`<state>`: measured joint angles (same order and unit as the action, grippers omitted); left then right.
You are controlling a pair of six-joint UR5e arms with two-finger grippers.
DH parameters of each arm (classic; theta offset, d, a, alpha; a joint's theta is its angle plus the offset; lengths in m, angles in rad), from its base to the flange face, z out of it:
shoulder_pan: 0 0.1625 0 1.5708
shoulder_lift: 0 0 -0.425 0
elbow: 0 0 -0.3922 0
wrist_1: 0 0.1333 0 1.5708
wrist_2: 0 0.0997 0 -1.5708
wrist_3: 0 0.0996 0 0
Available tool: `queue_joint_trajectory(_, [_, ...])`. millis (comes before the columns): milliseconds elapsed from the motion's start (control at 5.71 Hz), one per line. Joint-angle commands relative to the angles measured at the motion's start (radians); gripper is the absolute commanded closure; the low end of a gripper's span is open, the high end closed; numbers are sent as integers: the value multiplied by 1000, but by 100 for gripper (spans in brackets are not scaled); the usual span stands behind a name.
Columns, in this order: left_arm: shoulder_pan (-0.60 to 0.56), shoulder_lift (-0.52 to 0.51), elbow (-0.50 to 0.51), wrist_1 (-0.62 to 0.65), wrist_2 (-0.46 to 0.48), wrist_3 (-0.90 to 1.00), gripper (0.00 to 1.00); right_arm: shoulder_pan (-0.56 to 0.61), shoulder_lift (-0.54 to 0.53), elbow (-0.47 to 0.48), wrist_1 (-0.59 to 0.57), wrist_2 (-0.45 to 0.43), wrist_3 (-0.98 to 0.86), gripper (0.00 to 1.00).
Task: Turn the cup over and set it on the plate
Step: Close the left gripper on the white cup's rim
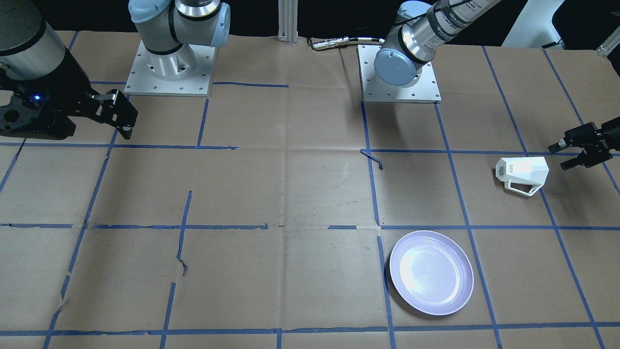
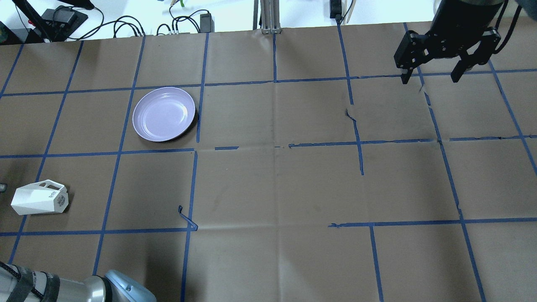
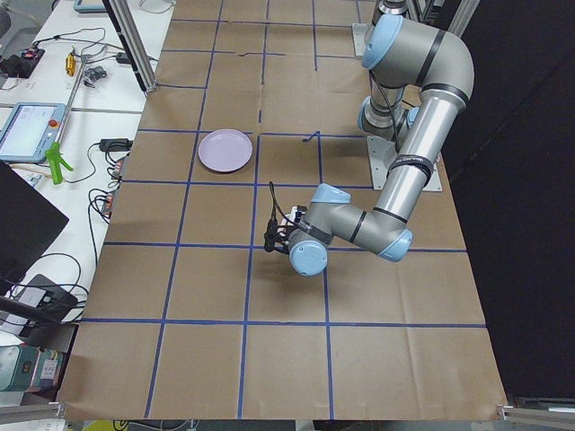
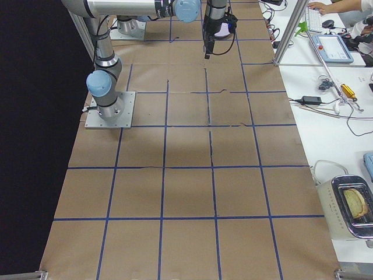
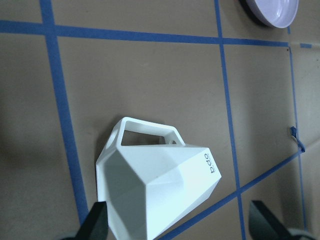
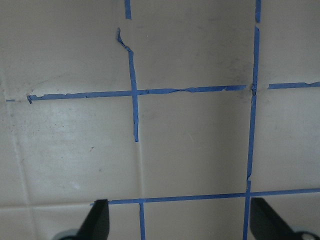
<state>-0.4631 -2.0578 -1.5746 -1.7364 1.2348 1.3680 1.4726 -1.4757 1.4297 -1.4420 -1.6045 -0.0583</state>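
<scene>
Cup (image 1: 522,173) on its side on the paper (image 1: 290,194), lettered base facing away from L gripper (image 1: 563,155), which sits just beside it, jaws apart. Risk: pads hit slanted facets, cup squirts out or twists mid-flip; thin handle (image 5: 147,124) could snag. Next out, plate (image 1: 431,271), well apart from cup, glossy, so cup may skid on landing. R gripper (image 2: 430,75) farthest from cup, jaws apart too. Brown paper w/ blue tape grid (image 1: 232,226), torn in spots; cables (image 2: 168,27) beyond.
</scene>
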Motion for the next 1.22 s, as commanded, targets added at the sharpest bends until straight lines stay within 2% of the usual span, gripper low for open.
queue_joint_trajectory(0, [4,-42,-4,-53,-21,72,2,0,0,0,0,0,0,0])
queue_joint_trajectory(175, [3,-47,-7,-69,-24,95,20,0,0,0,0,0,0,0])
queue_joint_trajectory(525, [-6,-41,-19,-81,-44,118,86,0,0,0,0,0,0,0])
queue_joint_trajectory(700, [-12,-24,-16,-81,-49,118,100,0,0,0,0,0,0,0])
queue_joint_trajectory(1050, [-46,56,-5,-84,-96,96,100,0,0,0,0,0,0,0])
